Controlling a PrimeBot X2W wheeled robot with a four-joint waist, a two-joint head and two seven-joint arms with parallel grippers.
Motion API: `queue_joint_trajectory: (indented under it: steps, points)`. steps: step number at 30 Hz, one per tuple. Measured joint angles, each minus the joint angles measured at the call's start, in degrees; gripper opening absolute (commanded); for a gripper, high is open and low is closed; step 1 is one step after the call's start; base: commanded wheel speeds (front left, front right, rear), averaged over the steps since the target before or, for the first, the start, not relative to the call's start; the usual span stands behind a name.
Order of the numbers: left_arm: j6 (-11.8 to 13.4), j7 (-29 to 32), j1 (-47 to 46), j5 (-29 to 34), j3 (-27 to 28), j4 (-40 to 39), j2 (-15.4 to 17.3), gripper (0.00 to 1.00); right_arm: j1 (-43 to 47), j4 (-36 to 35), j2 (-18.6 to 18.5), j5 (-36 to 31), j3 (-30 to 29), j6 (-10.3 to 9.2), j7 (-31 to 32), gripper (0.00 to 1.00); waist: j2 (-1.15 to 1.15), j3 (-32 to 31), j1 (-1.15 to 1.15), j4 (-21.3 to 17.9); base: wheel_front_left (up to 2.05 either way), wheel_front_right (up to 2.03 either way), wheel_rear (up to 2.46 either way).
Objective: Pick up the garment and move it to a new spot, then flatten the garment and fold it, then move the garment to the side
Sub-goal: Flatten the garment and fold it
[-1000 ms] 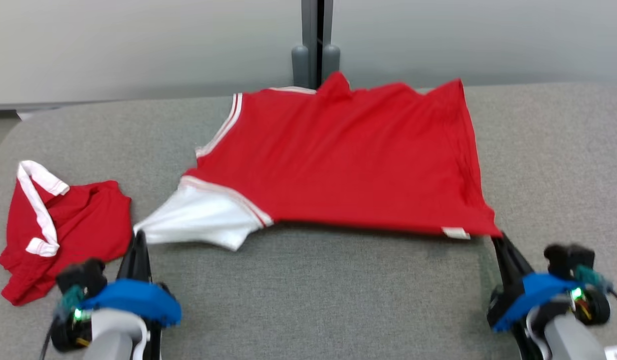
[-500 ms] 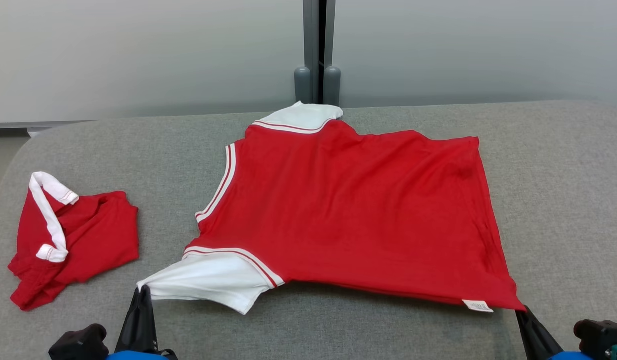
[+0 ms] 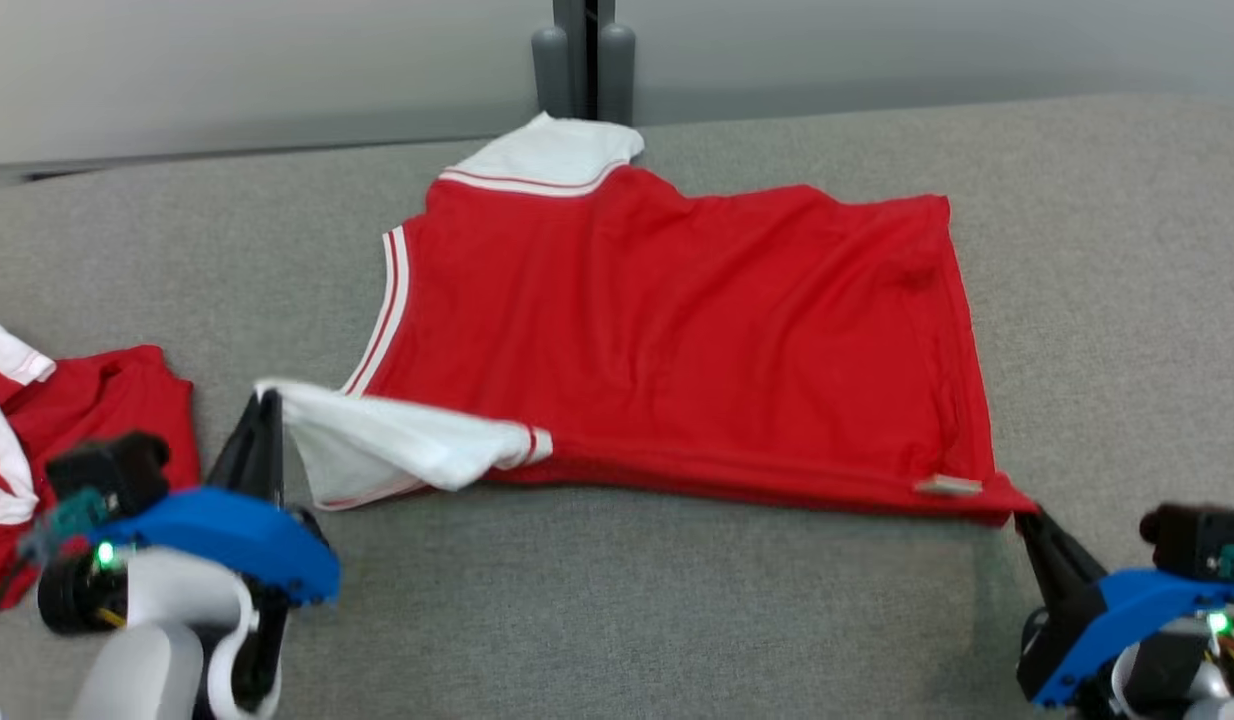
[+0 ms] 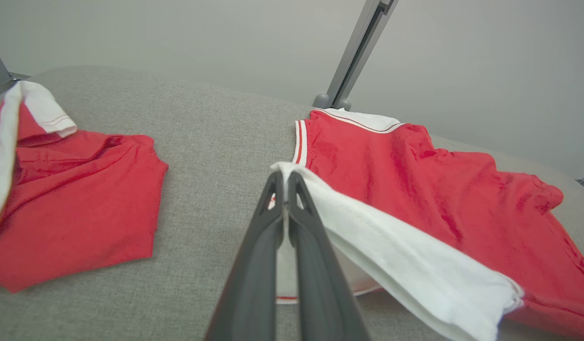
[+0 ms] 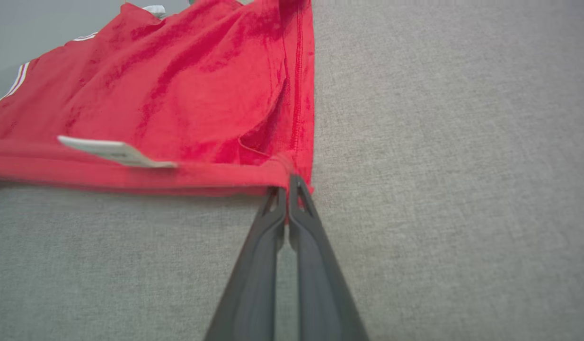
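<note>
The garment [image 3: 677, 320] is a red shirt with white sleeves, spread sideways across the grey cushioned surface [image 3: 627, 600]. My left gripper [image 3: 267, 400] is shut on the tip of its near white sleeve [image 3: 397, 445], lifted and folded over; the left wrist view shows the garment [image 4: 415, 189] with the gripper [image 4: 285, 179] pinching that sleeve's edge. My right gripper [image 3: 1022, 515] is shut on the garment's near hem corner; the right wrist view has the gripper [image 5: 288, 182] clamped on the red hem [image 5: 178, 109]. The far white sleeve [image 3: 552, 155] lies flat.
A second red garment [image 3: 67, 430] with white trim lies crumpled at the left, also seen as a red heap [image 4: 69, 199] in the left wrist view. A grey post [image 3: 582, 50] and pale wall stand behind the surface. Bare cushion lies in front and to the right.
The head camera has shifted. My left gripper has lifted the near white sleeve and carried it up and inward, so it now folds over itself. The right gripper still holds the hem corner.
</note>
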Motion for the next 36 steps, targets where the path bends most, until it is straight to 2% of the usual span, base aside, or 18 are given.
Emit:
queue_joint_trajectory:
  steps: [1,6,7,8,9,13,17,20,28,36]
  points:
    - [-1.2,1.1,-4.3,-0.3,-0.4,2.7,0.3,0.0,-2.6,0.4,0.0,0.0,0.0,0.0,0.8,0.0,0.0,1.3,0.0,-0.2,0.0,0.0,0.0]
    - [-4.6,2.5,-13.6,-0.5,-2.7,10.7,0.1,0.0,-8.2,3.2,-1.5,-0.1,0.1,0.0,0.8,0.0,0.0,4.2,0.0,-0.3,0.0,0.0,0.0]
    - [-5.3,2.2,-15.0,-0.5,-3.0,12.4,-0.2,0.12,-9.2,3.6,-1.8,0.2,0.4,0.0,-0.3,0.17,0.0,4.7,0.0,-0.3,0.0,0.0,0.0]
    - [-6.5,0.2,-17.1,-0.3,-3.7,15.4,-0.6,1.0,-10.7,4.7,-2.3,0.1,1.2,0.0,-2.5,0.97,0.01,5.4,0.01,-0.3,0.0,0.0,0.0]
    - [-7.0,-1.3,-17.8,-0.1,-3.9,16.6,-1.0,1.0,-11.1,5.0,-2.4,0.1,1.5,-0.01,-4.6,1.0,0.01,5.6,0.01,-0.2,0.0,0.0,0.0]
    - [-7.4,-9.5,-18.3,2.4,-4.5,20.3,-2.2,1.0,-11.5,6.1,-3.5,-0.9,2.8,-0.01,-13.5,1.0,0.01,5.6,0.0,0.1,0.0,0.0,0.0]
    - [-5.6,-19.1,-16.8,5.8,-4.8,21.5,-2.6,1.0,-11.0,6.0,-3.7,-2.4,3.4,-0.01,-20.4,1.0,0.0,4.1,-0.01,0.7,0.0,0.0,0.0]
    - [-3.7,-22.4,-13.7,7.9,-5.1,20.3,-2.9,1.0,-9.1,4.3,-3.6,-2.9,3.8,-0.01,-23.1,1.0,0.0,2.5,-0.02,1.0,0.0,0.0,0.0]
    - [0.4,-24.0,-3.3,10.7,-4.4,11.9,-1.1,1.0,-4.6,-2.7,-2.9,-4.6,4.3,-0.01,-22.7,1.0,-0.01,-1.9,-0.02,1.2,0.0,0.0,0.0]
    - [2.7,-19.3,4.0,10.6,-5.3,5.0,-0.2,1.0,0.1,-6.8,-1.6,-5.1,3.4,-0.01,-20.8,1.0,-0.02,-4.4,-0.03,1.5,0.0,0.0,0.0]
